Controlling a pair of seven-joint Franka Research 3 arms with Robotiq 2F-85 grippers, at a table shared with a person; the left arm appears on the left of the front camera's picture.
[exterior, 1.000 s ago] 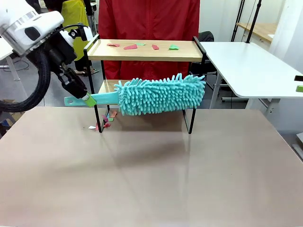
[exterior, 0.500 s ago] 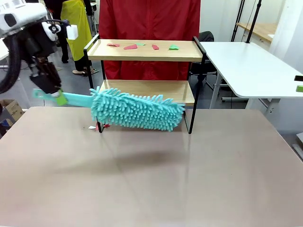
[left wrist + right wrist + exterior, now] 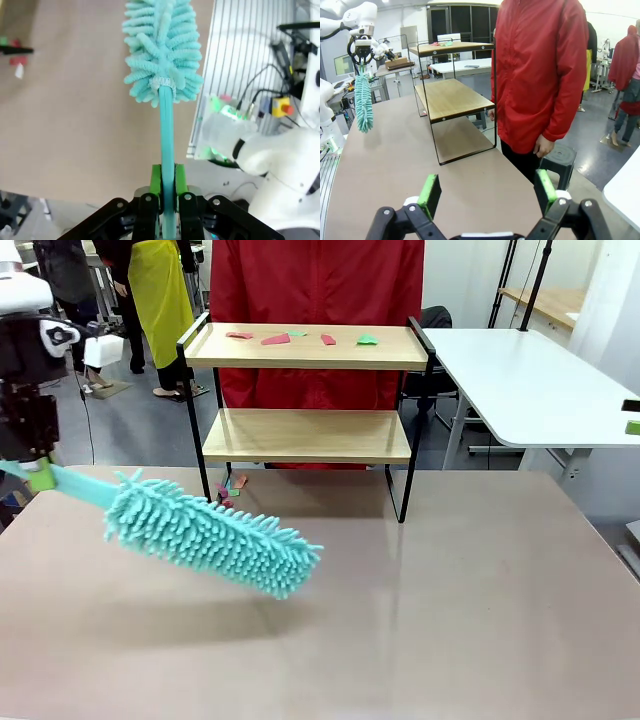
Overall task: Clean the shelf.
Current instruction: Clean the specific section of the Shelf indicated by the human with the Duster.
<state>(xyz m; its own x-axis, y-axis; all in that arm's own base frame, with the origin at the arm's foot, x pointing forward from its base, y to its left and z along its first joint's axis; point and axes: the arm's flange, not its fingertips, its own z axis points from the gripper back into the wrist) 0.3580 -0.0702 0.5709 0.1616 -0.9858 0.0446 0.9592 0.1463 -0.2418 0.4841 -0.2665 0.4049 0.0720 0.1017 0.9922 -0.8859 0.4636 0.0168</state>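
The left claw (image 3: 40, 476) is clamped tight on the flat handle (image 3: 167, 125) of a teal duster (image 3: 212, 538), its green pads pressed to both faces of the handle in the left wrist view. From that claw the fluffy head runs out to the right and slants down, hanging over the brown bench (image 3: 460, 600) with its shadow below it. The shelf (image 3: 305, 435) stands beyond and to the right of the left claw, well apart from it, near the far edge of the bench; the duster's tip lies in front of its middle, clear of the frame. Coloured paper scraps (image 3: 276, 338) lie on the top board, up and right of that claw, and fallen scraps (image 3: 231, 486) sit on the bench by the shelf's left legs. The right claw (image 3: 487, 192) stands wide with nothing between its pads, the shelf ahead and to its left in its own view, and a person in a red jacket (image 3: 540, 75) ahead on its right, beside the shelf
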